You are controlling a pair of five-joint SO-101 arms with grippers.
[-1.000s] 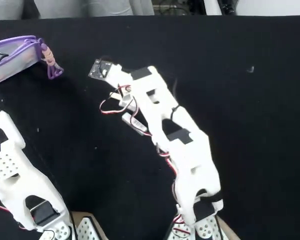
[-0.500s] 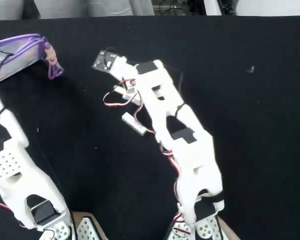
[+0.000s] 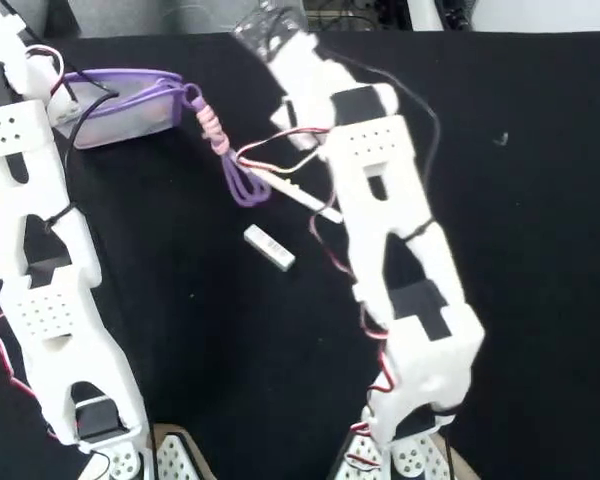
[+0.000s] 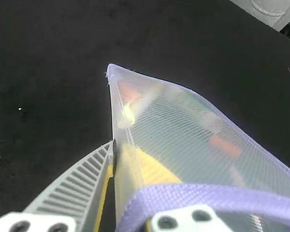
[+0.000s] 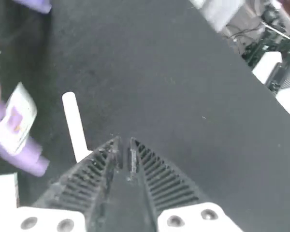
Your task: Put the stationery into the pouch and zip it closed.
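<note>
The translucent pouch (image 3: 120, 105) with a purple rim is held off the table at the back left, my left gripper (image 3: 52, 92) shut on its end. Colourful stationery shows through its mesh wall (image 4: 183, 125), and the left gripper (image 4: 113, 145) pinches the pouch's edge. A pink and purple cord (image 3: 225, 160) hangs from the zip. On the table lie a white stick (image 3: 302, 194) and a small white eraser (image 3: 269, 247). My right gripper (image 3: 267, 28) is raised at the back, fingers together with nothing in them (image 5: 124, 145), above the white stick (image 5: 75, 126).
The black table (image 3: 520, 250) has free room on the right. Both white arms rise from the front edge. The purple cord (image 5: 24, 157) and a small white piece with purple marks (image 5: 17, 118) hang near the stick.
The left arm has carried the raised pouch right. The right arm has risen toward the back edge, uncovering the white stick.
</note>
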